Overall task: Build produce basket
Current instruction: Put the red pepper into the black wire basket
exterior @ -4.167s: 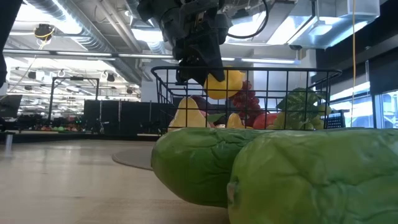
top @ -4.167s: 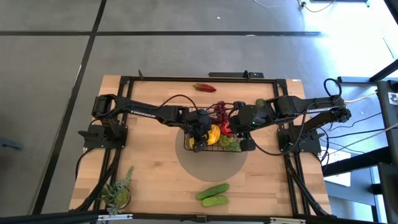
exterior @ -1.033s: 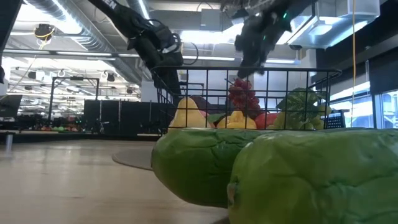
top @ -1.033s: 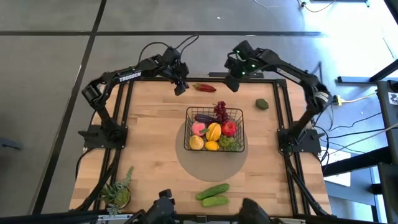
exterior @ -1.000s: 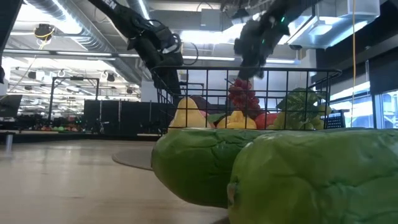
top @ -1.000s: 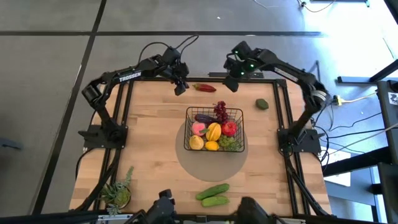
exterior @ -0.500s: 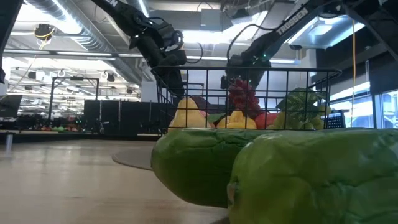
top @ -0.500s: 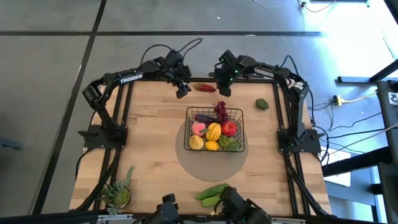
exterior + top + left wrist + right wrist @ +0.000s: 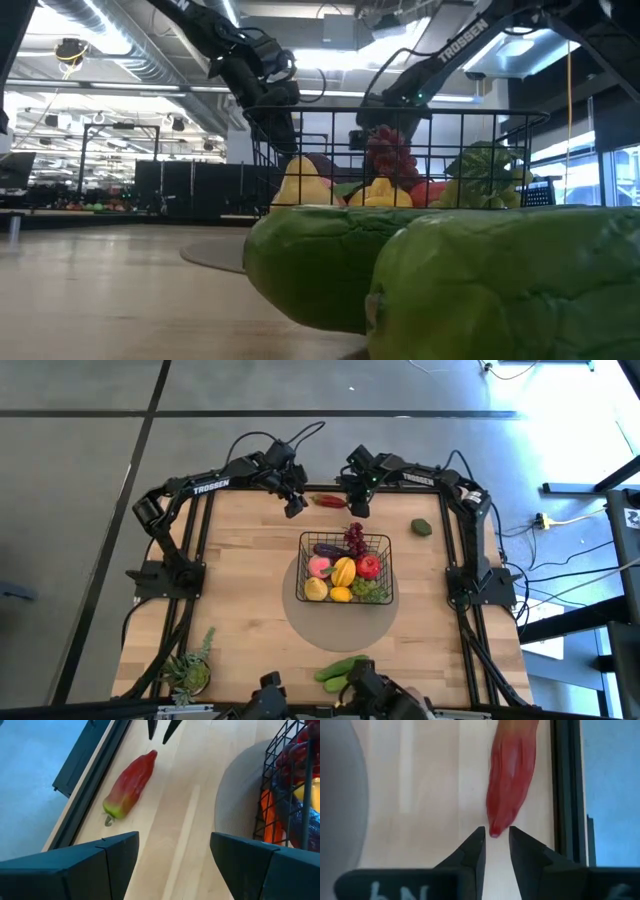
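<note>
Both arms are up at the far edge of the table; the left gripper point(image 9: 296, 509) hangs jaws wide and empty just beside the red pepper point(image 9: 328, 501); the right gripper point(image 9: 495, 842) has its fingers nearly together, the pepper's tip right at the gap (gripped or not, I cannot tell); the basket point(image 9: 345, 540) sits mid-table, loaded with produce point(image 9: 343, 571); two cucumbers point(image 9: 340, 668) lie near the front edge.

Both arms have left the basket point(image 9: 345, 568) and gone to the red pepper point(image 9: 328, 501). The right hand point(image 9: 357, 510) has swung in close to its tip.
</note>
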Controlling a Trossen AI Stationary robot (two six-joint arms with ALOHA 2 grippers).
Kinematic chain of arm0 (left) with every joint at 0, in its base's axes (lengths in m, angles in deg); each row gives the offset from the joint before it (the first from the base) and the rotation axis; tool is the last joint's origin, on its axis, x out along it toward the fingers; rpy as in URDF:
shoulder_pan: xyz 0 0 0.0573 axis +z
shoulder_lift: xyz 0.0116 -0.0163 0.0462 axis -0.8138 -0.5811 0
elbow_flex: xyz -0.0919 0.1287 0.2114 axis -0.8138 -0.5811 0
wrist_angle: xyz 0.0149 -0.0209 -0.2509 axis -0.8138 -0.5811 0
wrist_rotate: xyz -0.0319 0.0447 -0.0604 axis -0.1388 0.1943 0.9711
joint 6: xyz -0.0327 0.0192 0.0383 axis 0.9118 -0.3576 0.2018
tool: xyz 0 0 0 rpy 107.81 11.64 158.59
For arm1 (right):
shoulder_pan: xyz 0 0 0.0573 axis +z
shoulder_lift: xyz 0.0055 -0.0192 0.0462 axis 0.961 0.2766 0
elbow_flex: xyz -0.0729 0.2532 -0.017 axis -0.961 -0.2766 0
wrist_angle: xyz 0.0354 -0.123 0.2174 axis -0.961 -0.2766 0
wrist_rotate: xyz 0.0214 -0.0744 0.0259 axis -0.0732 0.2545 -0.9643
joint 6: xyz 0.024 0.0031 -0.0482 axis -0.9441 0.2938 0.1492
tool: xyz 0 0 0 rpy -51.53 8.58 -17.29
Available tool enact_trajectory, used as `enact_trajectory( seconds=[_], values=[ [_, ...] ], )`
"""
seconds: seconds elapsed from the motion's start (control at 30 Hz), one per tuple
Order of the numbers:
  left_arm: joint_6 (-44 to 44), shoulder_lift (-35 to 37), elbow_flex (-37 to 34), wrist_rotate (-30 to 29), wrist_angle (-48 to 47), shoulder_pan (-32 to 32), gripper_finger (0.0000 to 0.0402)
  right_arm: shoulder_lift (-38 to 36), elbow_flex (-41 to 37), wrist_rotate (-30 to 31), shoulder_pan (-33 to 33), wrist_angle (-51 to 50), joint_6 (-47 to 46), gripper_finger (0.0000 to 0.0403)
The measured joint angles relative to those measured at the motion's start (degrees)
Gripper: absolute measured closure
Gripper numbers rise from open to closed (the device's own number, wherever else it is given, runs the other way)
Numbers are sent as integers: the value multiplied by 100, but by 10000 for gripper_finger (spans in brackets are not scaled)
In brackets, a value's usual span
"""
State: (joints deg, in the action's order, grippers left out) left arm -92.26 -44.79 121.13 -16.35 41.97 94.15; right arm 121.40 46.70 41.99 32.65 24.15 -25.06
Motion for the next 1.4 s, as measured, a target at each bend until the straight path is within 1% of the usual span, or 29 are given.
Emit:
enact_trajectory(
  seconds=[0.33,0.77,0.9,1.4],
  values=[
    [52,2,0,0,2,-7,168,298,0,62,0,145,4,322],
    [61,4,0,0,4,-7,168,346,0,70,2,315,-19,322],
    [64,4,0,0,6,-7,168,435,-3,216,0,322,-24,322],
    [64,6,2,-10,8,-9,168,657,-7,167,9,498,-22,324]
  ],
)
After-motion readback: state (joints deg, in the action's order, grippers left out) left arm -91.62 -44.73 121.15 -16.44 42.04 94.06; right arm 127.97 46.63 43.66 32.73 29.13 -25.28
